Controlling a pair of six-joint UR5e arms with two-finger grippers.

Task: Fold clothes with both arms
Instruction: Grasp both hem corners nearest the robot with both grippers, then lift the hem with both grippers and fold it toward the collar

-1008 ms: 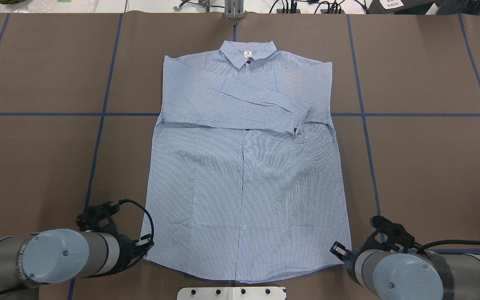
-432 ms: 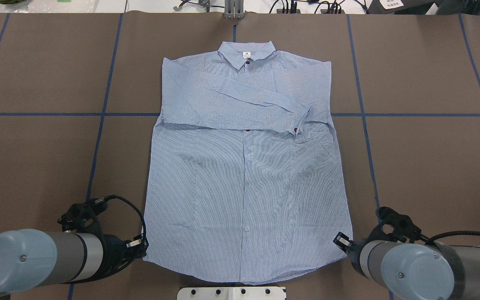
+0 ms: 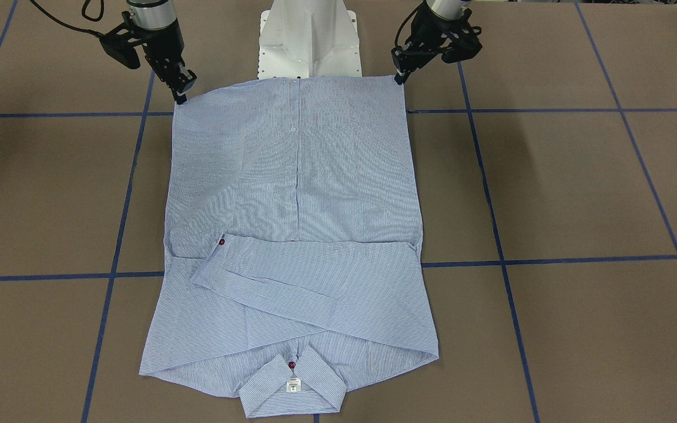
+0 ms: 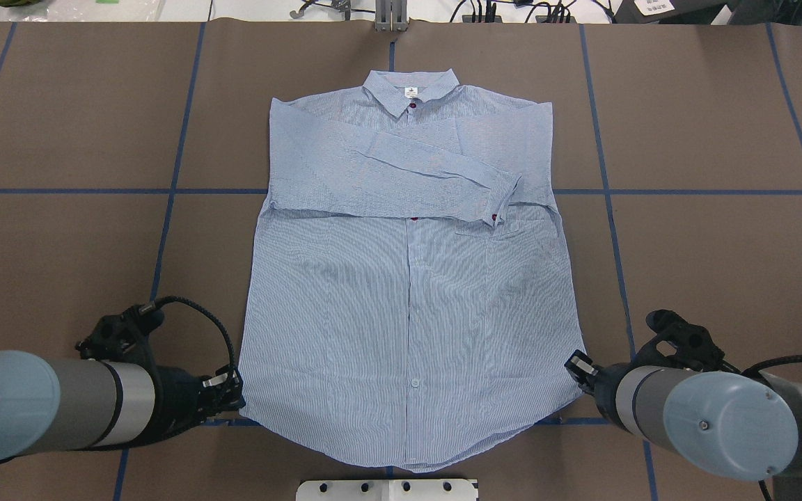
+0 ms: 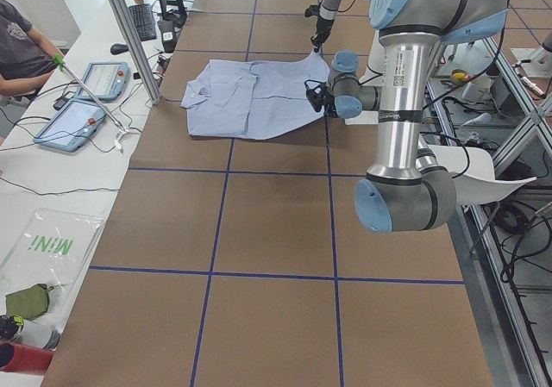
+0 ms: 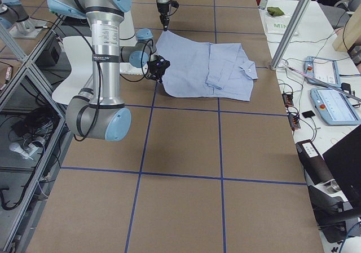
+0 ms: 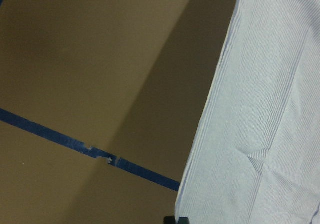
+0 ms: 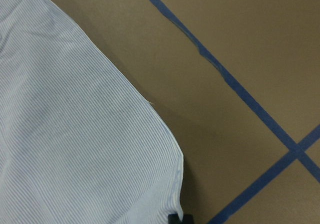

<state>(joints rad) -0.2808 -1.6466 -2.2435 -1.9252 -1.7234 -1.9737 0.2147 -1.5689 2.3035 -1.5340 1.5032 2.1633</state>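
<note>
Left gripper [image 4: 232, 394] and right gripper [image 4: 577, 367] have drifted away from the base [image 4: 387, 489] since earlier, dragging the hem [image 4: 408, 456] corners along. Both look pinched shut on the shirt [image 4: 408, 292], which is spread just beyond the base. Risk: a thin corner pinch slips, or uneven travel skews the fold and dislodges the sleeves [image 4: 436, 167].

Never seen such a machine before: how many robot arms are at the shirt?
2: the left arm at one bottom corner of the shirt, the right arm at the other.
</note>
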